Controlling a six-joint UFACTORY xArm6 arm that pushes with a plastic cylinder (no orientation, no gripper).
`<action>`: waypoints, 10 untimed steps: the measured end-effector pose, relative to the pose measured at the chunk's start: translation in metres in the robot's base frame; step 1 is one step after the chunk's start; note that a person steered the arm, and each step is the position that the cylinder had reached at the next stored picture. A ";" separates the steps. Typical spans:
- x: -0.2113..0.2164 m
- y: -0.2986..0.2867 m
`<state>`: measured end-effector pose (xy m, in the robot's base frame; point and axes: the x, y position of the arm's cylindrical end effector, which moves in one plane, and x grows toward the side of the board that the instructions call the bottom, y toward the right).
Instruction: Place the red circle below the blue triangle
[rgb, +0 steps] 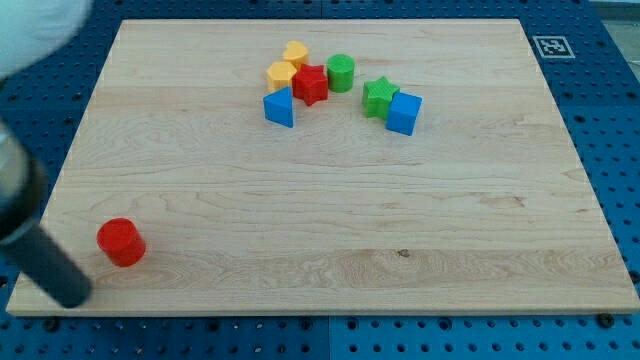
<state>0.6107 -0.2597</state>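
The red circle (121, 242) lies near the board's bottom left corner. The blue triangle (280, 107) sits far from it, near the view's top centre, touching the red star (311, 84). My tip (72, 296) is at the board's bottom left edge, just left of and slightly below the red circle, a small gap apart. The dark rod runs up to the view's left edge.
A cluster near the view's top holds two yellow blocks (283, 74) (295, 52), a green cylinder (340, 72), a green star (379, 96) and a blue cube (403, 112). The wooden board (330, 220) rests on a blue pegboard, with a tag (551, 45) at top right.
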 end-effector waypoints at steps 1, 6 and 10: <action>-0.022 -0.043; -0.042 0.091; -0.042 0.183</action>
<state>0.5691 -0.0771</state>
